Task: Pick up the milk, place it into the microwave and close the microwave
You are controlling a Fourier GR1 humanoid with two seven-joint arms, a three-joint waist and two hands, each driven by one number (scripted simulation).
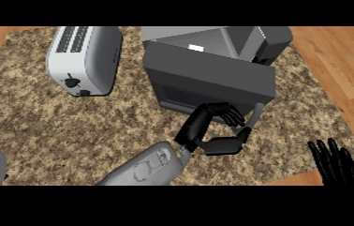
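Currently the left hand (206, 125) is at the front of the microwave (271, 38), low against its door (207, 75). Its fingers (224, 111) are loosely bent, knuckles touching the door's lower edge near the grey handle bar (257, 115). The thumb (224, 146) is bent underneath, off the door. No object is visible inside the curl, so the hand has hold of nothing, only contact with the door panel. The grey left forearm (149, 166) runs away from the microwave's front toward the near counter edge.

The door stands partway swung, tilted across the microwave's opening, with the cavity showing behind its top edge. A small white patch inside the cavity is probably the milk (195, 48), mostly hidden by the door, so its pose is unreadable. That puts the milk inside the microwave, beyond the door from the left hand and not touching it.

The right hand (332, 160) rests well off the microwave's front right, fingers straight and up, touching nothing.

A white toaster (83, 58) lies left of the microwave on the speckled counter (104, 122) — apart from it.
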